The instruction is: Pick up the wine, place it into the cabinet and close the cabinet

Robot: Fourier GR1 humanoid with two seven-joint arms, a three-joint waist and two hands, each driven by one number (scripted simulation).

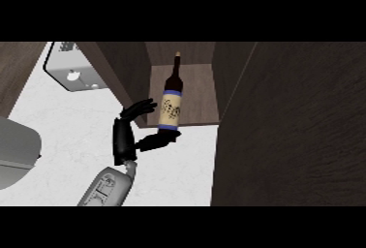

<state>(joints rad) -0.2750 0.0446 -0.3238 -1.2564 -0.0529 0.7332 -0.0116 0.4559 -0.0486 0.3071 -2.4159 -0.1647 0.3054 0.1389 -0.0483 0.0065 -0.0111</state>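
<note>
Wine bottle (171, 101) sits w/ base at cabinet (193, 85) shelf's near edge, left hand (146, 128) cupping it, thumb under base; could tip out if freed early.

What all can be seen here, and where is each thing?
wine bottle: one, dark glass with a cream label edged in blue, standing at the front edge of the cabinet's shelf, neck pointing away.
cabinet: one, dark brown wood, open, at the top middle; its door fills the right side.
counter: one, white and marbled, across the left and lower middle.
grey metal fixture: one, upper left on the counter; what it is cannot be told.
grey rounded object: one, at the left edge, cut off by the view.
hand: one, black, on a grey forearm, fingers and thumb around the bottle's lower part. Which hand it is cannot be told; no other shows.
</note>
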